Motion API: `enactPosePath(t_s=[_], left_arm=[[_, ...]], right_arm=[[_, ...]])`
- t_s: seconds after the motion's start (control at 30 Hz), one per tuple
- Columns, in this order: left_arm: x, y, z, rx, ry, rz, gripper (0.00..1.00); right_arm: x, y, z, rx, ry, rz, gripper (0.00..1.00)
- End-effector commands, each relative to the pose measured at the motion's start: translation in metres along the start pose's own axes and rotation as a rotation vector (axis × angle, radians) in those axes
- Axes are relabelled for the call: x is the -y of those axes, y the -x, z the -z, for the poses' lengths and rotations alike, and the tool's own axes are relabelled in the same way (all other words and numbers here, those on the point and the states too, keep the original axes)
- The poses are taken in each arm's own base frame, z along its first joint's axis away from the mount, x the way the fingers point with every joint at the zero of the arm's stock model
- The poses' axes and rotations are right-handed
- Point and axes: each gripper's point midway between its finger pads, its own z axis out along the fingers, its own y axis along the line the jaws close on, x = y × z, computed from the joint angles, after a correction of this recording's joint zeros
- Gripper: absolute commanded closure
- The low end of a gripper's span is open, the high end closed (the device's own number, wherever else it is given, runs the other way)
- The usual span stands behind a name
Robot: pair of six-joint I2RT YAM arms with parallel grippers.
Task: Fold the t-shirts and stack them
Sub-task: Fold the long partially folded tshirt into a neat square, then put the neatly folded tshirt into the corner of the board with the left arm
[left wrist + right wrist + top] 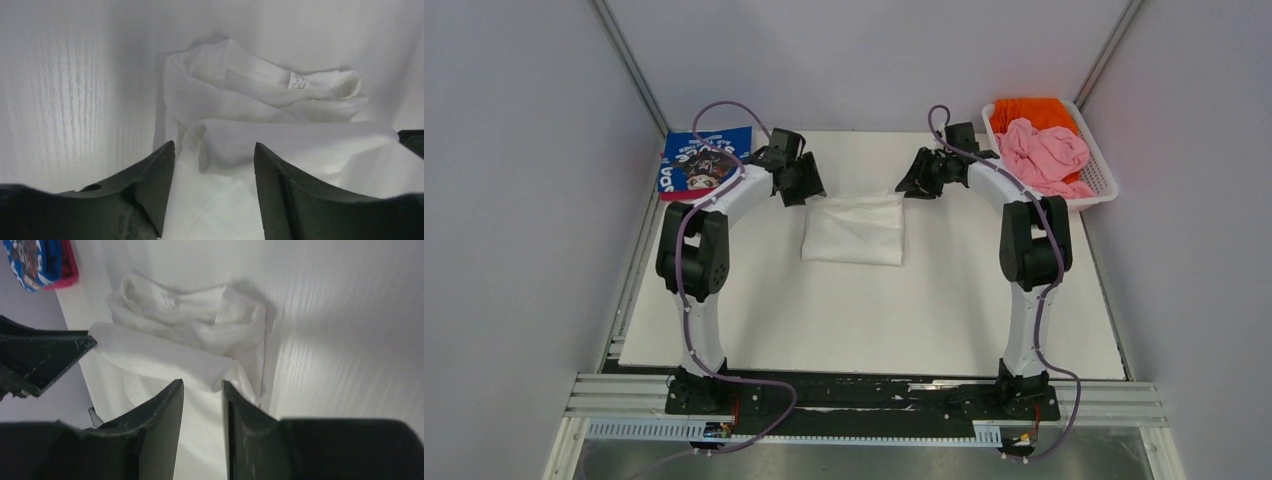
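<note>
A white t-shirt [854,230] lies folded into a rectangle on the middle of the table, its loose top layers bunched at the far edge [260,100] [185,335]. My left gripper [806,190] [215,145] hangs over its far left corner, jaws apart, with cloth below them and nothing between them. Over the far right corner my right gripper [912,185] [202,382] stands open by a narrow gap, not pinching the cloth. A folded blue t-shirt with white lettering [704,160] [35,260] lies at the far left. Pink [1044,155] and orange [1029,110] t-shirts are crumpled in a basket.
The white mesh basket [1104,190] sits at the far right corner of the table. A pink edge [67,267] shows under the blue t-shirt. Grey walls close in the table on both sides and behind. The white tabletop [874,320] runs toward the arm bases.
</note>
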Motion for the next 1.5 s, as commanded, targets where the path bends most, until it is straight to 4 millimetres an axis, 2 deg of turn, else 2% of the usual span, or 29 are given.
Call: enactPosePath(t_s=[0.0, 0.03, 0.07, 0.1, 0.2, 0.33, 0.37, 0.5, 0.6, 0.67, 0.77, 0.87, 0.97, 1.03, 1.1, 1.23, 1.33, 1.47], left_arm=[[0.019, 0.049, 0.005, 0.113, -0.043, -0.004, 0.14], [0.021, 0.052, 0.007, 0.119, -0.047, -0.005, 0.04], [0.028, 0.061, 0.014, 0.139, -0.06, -0.01, 0.02], [0.03, 0.063, 0.018, 0.145, -0.061, -0.01, 0.01], [0.041, 0.066, 0.039, 0.173, -0.118, -0.025, 0.0], [0.053, 0.04, 0.05, 0.138, -0.228, -0.047, 0.0], [0.054, 0.027, 0.048, 0.102, -0.255, -0.05, 0.0], [0.068, 0.012, 0.033, 0.054, -0.341, -0.047, 0.0], [0.072, 0.018, 0.017, 0.072, -0.356, -0.038, 0.0], [0.064, 0.022, -0.001, 0.074, -0.311, -0.027, 0.0], [0.049, 0.023, -0.032, 0.054, -0.22, -0.008, 0.0], [0.03, 0.012, -0.054, 0.013, -0.142, 0.011, 0.0], [0.01, -0.009, -0.068, -0.056, -0.076, 0.028, 0.0], [0.001, -0.025, -0.07, -0.098, -0.061, 0.029, 0.0], [-0.008, -0.044, -0.068, -0.142, -0.053, 0.034, 0.0], [-0.025, -0.082, -0.048, -0.204, -0.031, 0.039, 0.0], [-0.033, -0.106, -0.017, -0.216, -0.022, 0.027, 0.0], [-0.024, -0.113, 0.026, -0.153, -0.03, -0.026, 0.0]], right_arm=[[-0.01, 0.047, 0.001, 0.093, 0.042, 0.046, 0.38], [-0.015, 0.049, 0.002, 0.091, 0.049, 0.051, 0.18], [-0.017, 0.049, 0.005, 0.094, 0.05, 0.054, 0.02], [-0.019, 0.048, 0.009, 0.097, 0.049, 0.057, 0.0], [-0.021, 0.034, 0.021, 0.093, 0.035, 0.065, 0.0], [-0.03, 0.0, 0.032, 0.063, 0.053, 0.088, 0.0], [-0.035, -0.007, 0.033, 0.056, 0.074, 0.097, 0.0], [-0.052, -0.018, 0.029, 0.03, 0.158, 0.098, 0.0], [-0.059, -0.008, 0.018, 0.039, 0.188, 0.091, 0.0], [-0.057, 0.002, 0.006, 0.046, 0.186, 0.066, 0.0], [-0.047, 0.014, -0.022, 0.041, 0.172, 0.022, 0.0], [-0.016, 0.023, -0.059, 0.053, 0.099, -0.015, 0.0], [0.02, 0.002, -0.089, -0.021, 0.042, -0.085, 0.0], [0.04, -0.02, -0.097, -0.068, 0.005, -0.13, 0.0], [0.054, -0.039, -0.098, -0.098, -0.033, -0.155, 0.0], [0.064, -0.07, -0.076, -0.113, -0.083, -0.145, 0.0], [0.05, -0.088, -0.048, -0.099, -0.08, -0.11, 0.0], [0.025, -0.103, -0.016, -0.056, -0.049, -0.043, 0.0]])
